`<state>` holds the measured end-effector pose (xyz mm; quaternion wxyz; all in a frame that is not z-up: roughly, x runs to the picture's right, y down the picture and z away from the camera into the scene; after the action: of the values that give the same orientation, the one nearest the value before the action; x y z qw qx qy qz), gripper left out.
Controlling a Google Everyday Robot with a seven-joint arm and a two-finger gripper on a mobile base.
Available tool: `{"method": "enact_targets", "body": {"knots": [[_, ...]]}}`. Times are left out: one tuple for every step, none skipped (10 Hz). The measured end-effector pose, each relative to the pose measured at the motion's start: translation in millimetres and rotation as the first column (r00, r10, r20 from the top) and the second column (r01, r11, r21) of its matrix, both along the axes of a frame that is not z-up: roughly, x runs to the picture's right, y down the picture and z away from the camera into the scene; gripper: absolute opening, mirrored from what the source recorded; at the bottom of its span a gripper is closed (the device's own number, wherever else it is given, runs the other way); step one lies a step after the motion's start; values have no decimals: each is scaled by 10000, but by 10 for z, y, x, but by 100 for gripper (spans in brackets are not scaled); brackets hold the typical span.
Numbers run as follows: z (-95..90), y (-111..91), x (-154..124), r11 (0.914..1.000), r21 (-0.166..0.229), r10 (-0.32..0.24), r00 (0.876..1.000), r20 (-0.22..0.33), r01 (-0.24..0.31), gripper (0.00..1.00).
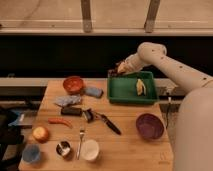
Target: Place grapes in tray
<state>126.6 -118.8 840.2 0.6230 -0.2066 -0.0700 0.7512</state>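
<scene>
The end effector [119, 68] is seen at the tip of the white arm, hovering over the far left corner of the green tray [122, 89], which is set at the back right of the worktop [125, 150]. Whether it is open or closed cannot be told. A small dark lump, taken to be the grapes [113, 73], is seen right at its tip, against the tray's far left wall. Whether the cluster is gripped or rests on the rim cannot be told either.

The step in hand is judged to be the lift out of the tray. To do it well, the grapes should be raised well clear of the tray's walls. That way the cluster is not caught on the wall and tipped out over the back of the worktop. The pale yellow piece [140, 87] lying in the right half should be left alone. The cluster is best lowered close to the surface before it is let go, since a bumpy, rounded bunch is likely to roll if dropped from height. After release, a straight upward withdrawal is advised, so that no berries are dragged along. The purple bowl [149, 126] at the front right is not the target and is to be passed by.
</scene>
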Motion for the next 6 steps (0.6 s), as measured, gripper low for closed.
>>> {"method": "enact_targets", "body": {"knots": [[-100,-71,-5,9994,354,-9,10000,-23,10,0],[-167,-115,-2,9978,659,71,10000,-44,-68,0],[-187,-127,30,9966,812,175,9998,-50,-170,0],[-191,-130,69,9959,863,265,9996,-70,-258,0],[-176,-142,150,9950,922,409,9991,-123,-396,0],[-151,-132,177,9952,880,450,9988,-168,-433,0]]}}
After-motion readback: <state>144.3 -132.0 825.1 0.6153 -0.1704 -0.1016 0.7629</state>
